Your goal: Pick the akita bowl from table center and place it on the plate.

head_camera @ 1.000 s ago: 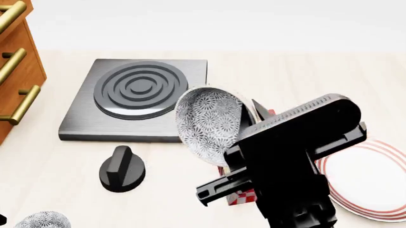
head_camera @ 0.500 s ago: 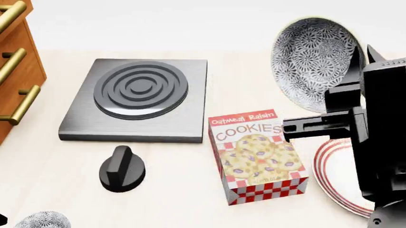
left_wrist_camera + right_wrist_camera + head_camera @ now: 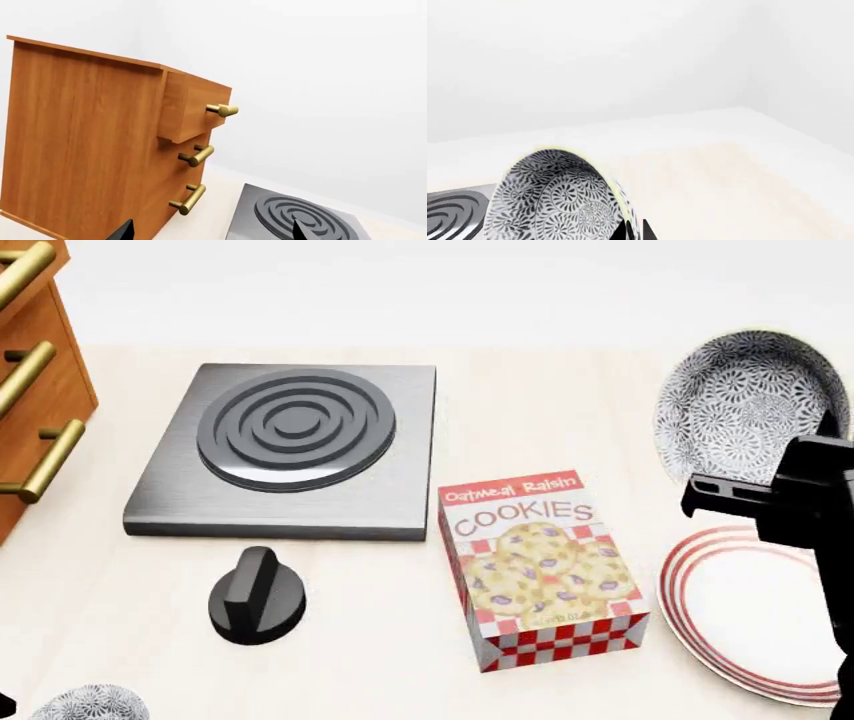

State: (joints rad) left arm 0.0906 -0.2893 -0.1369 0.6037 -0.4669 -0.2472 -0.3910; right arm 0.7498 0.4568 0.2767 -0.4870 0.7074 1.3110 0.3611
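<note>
1. Bowl hangs in the air near the counter's right edge, held by its rim in the right gripper and tipped so steeply that its patterned side faces the head camera. It sits above and just behind the plate, not yet over the plate's middle.
2. The right gripper's jaws are clamped on the bowl's rim; the right wrist view shows the rim running down to the fingertips at the frame's lower edge.
3. Risk one: a grip on the rim alone, with the bowl on edge, could let it swing or slip out during the descent.
4. Risk two: if let go while this tilted, the bowl would likely land on its side, roll off the plate, or knock the plate toward the counter's right edge.
5. Risk three: the cookie box stands just beside the plate; a low sweep could clip it.
6. The left gripper shows only two dark fingertips set apart and holding nothing, facing the wooden drawers and the burner.
</note>
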